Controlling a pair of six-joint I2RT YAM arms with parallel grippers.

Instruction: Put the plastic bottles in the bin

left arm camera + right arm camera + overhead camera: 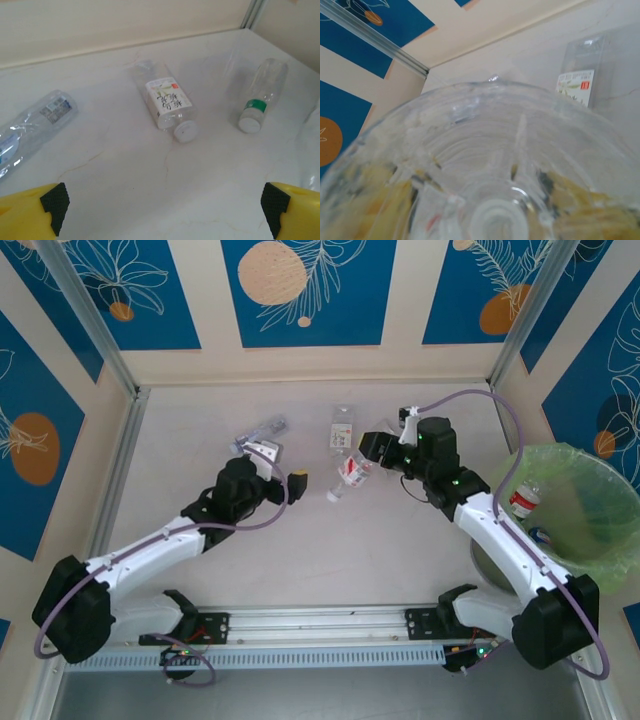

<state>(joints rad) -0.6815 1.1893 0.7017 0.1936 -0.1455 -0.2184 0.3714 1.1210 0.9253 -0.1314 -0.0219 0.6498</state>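
One red-labelled plastic bottle (524, 500) is lying inside the bin (590, 465), a round container lined with a light-green bag at the right of the workspace, beside the right arm. A blue-marked item just below that bottle is too small to identify. The right gripper (370, 448) is gripping a clear bottle (485, 150) in a fairly narrow hold. The bottle's ribbed end is sitting right against the wrist camera, and the yellow fingers (585, 200) are showing through the plastic on both sides. The left gripper (283, 462) is hovering over the table (330, 550) with its fingers spread wide, holding nothing. Ahead of it, a white-labelled bottle (169, 102) with a white cap is lying on its side. A blue-labelled bottle (35, 125) is lying to its left and a green-banded bottle (256, 97) to its right, none of them touching.
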